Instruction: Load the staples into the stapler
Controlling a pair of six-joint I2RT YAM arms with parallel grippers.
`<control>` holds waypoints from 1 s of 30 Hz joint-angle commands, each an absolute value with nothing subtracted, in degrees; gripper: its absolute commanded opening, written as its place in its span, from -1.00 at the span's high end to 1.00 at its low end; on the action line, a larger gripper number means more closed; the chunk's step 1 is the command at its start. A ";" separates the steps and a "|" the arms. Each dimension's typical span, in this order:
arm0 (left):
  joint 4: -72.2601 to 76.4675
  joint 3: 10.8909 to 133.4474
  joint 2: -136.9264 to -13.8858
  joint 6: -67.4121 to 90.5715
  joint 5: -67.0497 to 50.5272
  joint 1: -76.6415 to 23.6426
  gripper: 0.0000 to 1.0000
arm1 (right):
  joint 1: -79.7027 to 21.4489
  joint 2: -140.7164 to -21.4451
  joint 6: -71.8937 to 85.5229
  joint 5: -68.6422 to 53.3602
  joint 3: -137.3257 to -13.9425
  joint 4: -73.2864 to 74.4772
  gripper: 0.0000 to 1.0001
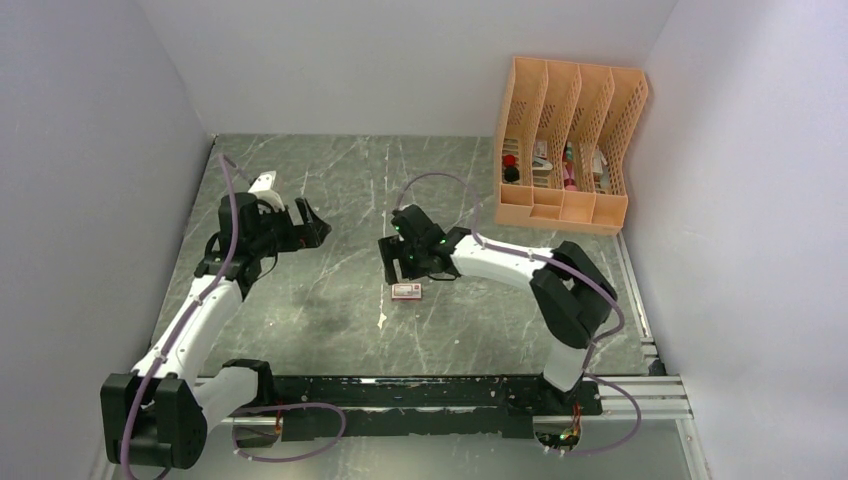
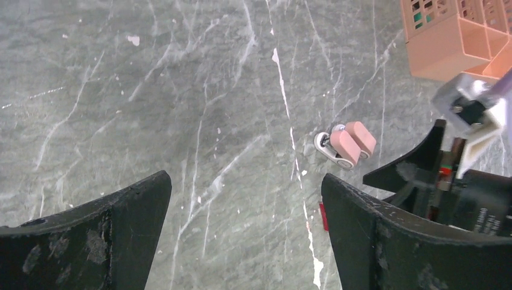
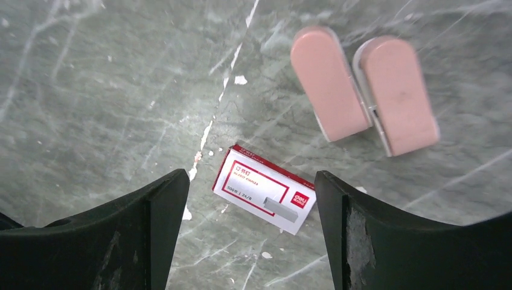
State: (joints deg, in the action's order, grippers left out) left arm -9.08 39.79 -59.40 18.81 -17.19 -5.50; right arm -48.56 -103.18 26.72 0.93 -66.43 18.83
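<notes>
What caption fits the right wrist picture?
Open right gripper hovers above the staple box, pink stapler lying beside it.

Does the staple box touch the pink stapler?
Apart. The right wrist view shows a strip of table between the staple box and the pink stapler.

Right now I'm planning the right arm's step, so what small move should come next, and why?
Probably lower the right gripper onto the red-and-white staple box. The gripper is open and hovers above the box, which lies flat on the table, ungrasped, with the pink stapler beside it.
</notes>
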 commanded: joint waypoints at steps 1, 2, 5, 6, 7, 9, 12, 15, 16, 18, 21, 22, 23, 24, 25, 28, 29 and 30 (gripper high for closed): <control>-4.28 42.30 -60.58 18.86 -19.86 -6.02 -0.99 | -47.17 -98.64 24.32 3.89 -65.17 16.28 -0.64; -4.55 42.73 -61.21 19.32 -19.99 -5.98 -0.99 | -46.68 -98.25 23.62 3.05 -64.47 16.18 -0.64; -8.00 45.61 -63.63 19.09 -19.80 -5.95 -0.99 | -45.88 -97.08 21.76 0.42 -62.43 15.09 -0.65; -9.64 46.57 -64.26 18.59 -19.77 -5.97 -0.99 | -45.81 -96.94 21.08 -0.90 -62.10 14.77 -0.65; -9.88 47.11 -64.52 18.25 -19.79 -5.98 -0.99 | -45.79 -96.91 20.30 -2.35 -61.94 14.55 -0.66; -9.13 47.15 -64.05 17.99 -19.56 -5.98 -0.98 | -45.78 -97.30 18.83 -5.79 -62.18 14.08 -0.66; -7.92 46.37 -62.38 18.64 -17.89 -5.98 -0.98 | -45.88 -98.95 16.84 -9.63 -63.56 13.95 -0.67; -7.01 45.29 -60.94 18.75 -17.47 -5.93 -0.98 | -45.85 -100.45 15.91 -9.42 -64.83 14.13 -0.68; -6.91 44.99 -60.57 18.58 -17.83 -5.97 -0.98 | -45.85 -100.80 15.67 -9.13 -65.06 14.08 -0.68; -7.14 44.71 -60.15 18.48 -18.18 -5.98 -0.98 | -45.82 -102.21 15.07 -9.31 -65.81 14.43 -0.69; -8.54 44.85 -60.15 17.54 -18.55 -5.93 -0.98 | -45.81 -104.04 14.69 -9.66 -66.91 15.61 -0.70; -9.01 44.84 -60.11 17.24 -18.51 -5.96 -0.98 | -45.85 -104.39 14.80 -9.74 -66.82 15.56 -0.70; -9.45 44.75 -59.97 17.06 -18.20 -5.97 -0.98 | -45.82 -104.72 14.92 -9.66 -66.69 15.48 -0.70; -9.72 44.66 -59.68 16.98 -17.80 -5.93 -0.98 | -45.81 -104.89 14.94 -9.53 -66.56 15.45 -0.70; -9.96 44.56 -59.39 16.87 -17.50 -5.97 -0.98 | -45.85 -105.26 15.07 -9.31 -66.50 15.62 -0.70; -10.26 44.12 -58.42 16.78 -16.96 -5.98 -0.98 | -45.84 -106.43 15.54 -9.50 -66.63 16.78 -0.71; -10.26 43.90 -58.22 16.94 -16.73 -5.98 -0.98 | -45.86 -106.65 15.82 -9.83 -66.49 16.80 -0.71; -10.25 43.69 -58.12 17.09 -16.71 -5.98 -0.98 | -45.88 -106.74 16.17 -10.04 -66.26 16.79 -0.71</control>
State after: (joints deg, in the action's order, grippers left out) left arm -9.74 44.60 -59.88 17.78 -17.96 -5.52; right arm -45.82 -105.36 16.01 -8.75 -65.63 15.40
